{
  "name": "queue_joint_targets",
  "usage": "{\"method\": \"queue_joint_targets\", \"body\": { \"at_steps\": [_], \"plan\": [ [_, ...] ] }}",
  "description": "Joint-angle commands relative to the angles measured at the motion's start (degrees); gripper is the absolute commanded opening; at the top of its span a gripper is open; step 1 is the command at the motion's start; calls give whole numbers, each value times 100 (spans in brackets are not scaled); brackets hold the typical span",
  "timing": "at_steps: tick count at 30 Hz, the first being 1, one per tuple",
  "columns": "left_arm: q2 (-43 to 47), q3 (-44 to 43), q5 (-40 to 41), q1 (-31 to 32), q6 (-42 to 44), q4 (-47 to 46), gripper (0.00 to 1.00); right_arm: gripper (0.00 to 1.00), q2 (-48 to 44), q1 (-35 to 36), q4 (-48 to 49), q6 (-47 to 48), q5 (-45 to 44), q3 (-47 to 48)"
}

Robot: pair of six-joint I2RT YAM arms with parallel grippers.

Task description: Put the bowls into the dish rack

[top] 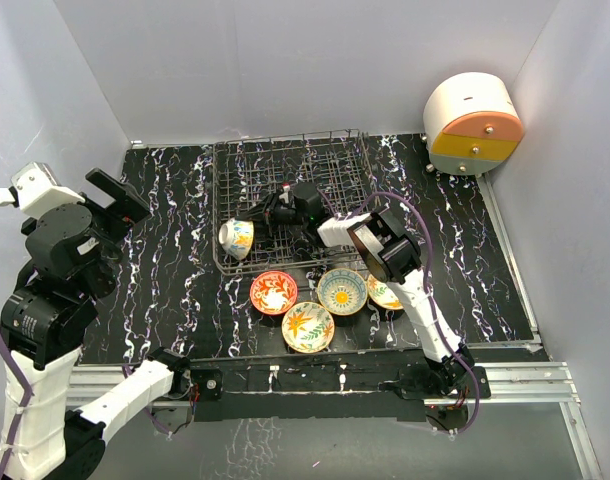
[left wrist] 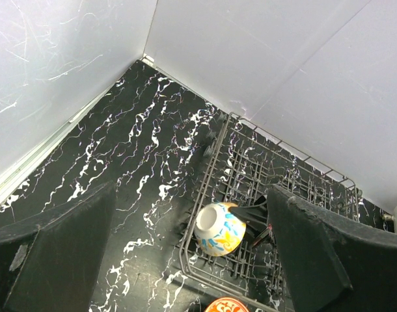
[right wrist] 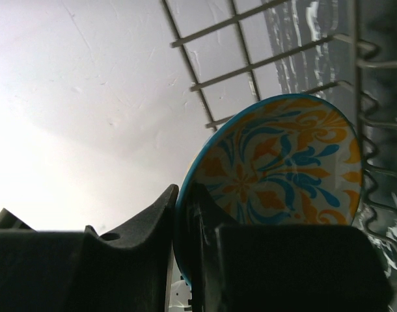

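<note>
Pinches the blue-orange bowl [right wrist: 276, 169] by its rim with the right gripper [right wrist: 184, 214], on edge at the rack's [top: 325, 160] lower-left corner, probably to slot between tines. Holds the left gripper [top: 125, 200] spread wide, upper left, out of the way.

Table [top: 165, 270]: black marble-effect top with white veining, matt, filling the enclosure from wall to wall.
Back wall [top: 305, 60]: plain pale grey panel, lightly scuffed.
Left wall [top: 35, 90] and right wall [top: 585, 200]: same pale panels, meeting the back wall at sharp corners.
Drawer unit [top: 473, 124]: round, white shell with orange and yellow fronts, standing in the far right corner of the table.
Rail [top: 530, 375]: silver metal strip along the near edge.
Light: even, diffuse, soft glare on the walls.
</note>
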State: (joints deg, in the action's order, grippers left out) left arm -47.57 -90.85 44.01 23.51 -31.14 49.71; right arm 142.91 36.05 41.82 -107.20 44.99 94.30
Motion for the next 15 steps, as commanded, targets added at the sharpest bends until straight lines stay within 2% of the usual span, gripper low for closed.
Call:
{"method": "queue_joint_targets", "body": {
  "at_steps": [1, 6, 10, 15],
  "plan": [
    [40, 38, 124, 31, -48, -34, 97, 23, -443, 38, -319, 345, 242, -277],
    [20, 50, 110, 31, -54, -49, 97, 30, -440, 15, -472, 442, 316, -330],
    [-2, 39, 104, 30, -30, -68, 97, 45, -583, -58, -1259, 1006, 147, -202],
    [10, 47, 117, 31, -19, -76, 97, 49, -634, -214, -2291, 1848, -101, 218]
  ]
}}
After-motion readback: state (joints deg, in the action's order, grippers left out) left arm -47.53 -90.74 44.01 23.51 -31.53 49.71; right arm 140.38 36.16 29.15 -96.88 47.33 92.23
